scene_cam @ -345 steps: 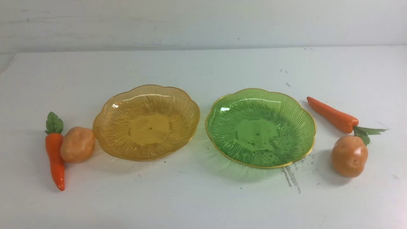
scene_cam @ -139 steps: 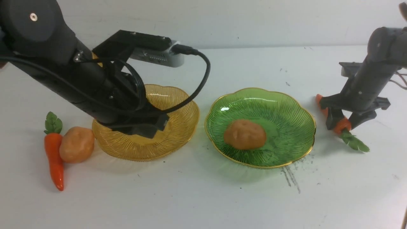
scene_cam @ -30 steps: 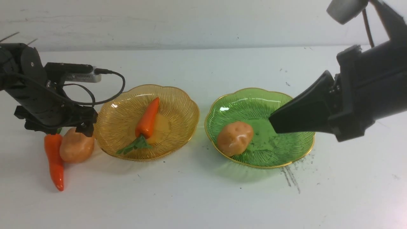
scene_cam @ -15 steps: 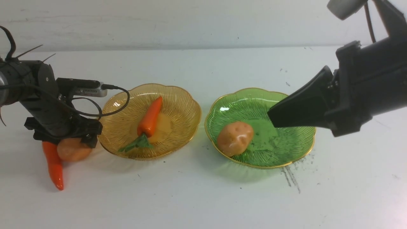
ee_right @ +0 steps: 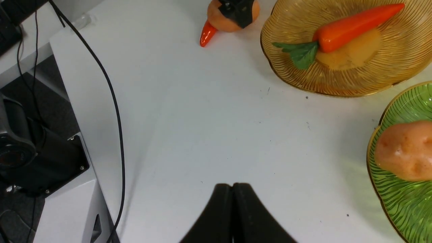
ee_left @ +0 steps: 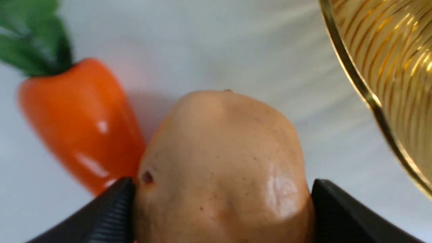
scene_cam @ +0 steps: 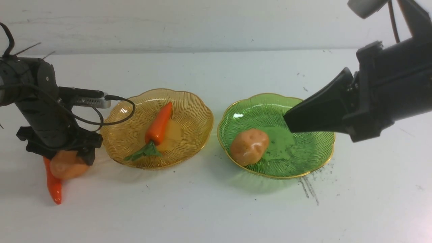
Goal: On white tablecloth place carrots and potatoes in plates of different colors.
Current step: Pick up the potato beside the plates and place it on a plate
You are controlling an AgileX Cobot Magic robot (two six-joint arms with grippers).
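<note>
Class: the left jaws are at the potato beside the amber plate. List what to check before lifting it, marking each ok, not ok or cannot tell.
1. Jaws of the left gripper touch both sides of the loose potato: ok.
2. The loose carrot is clear of them: not ok; it lies against that potato.
3. The green plate has room beside the plated potato: ok.
4. The right gripper is clear of the green plate: ok; shut, it only overlaps it in front view.
5. The amber plate holds only the plated carrot: ok.
</note>
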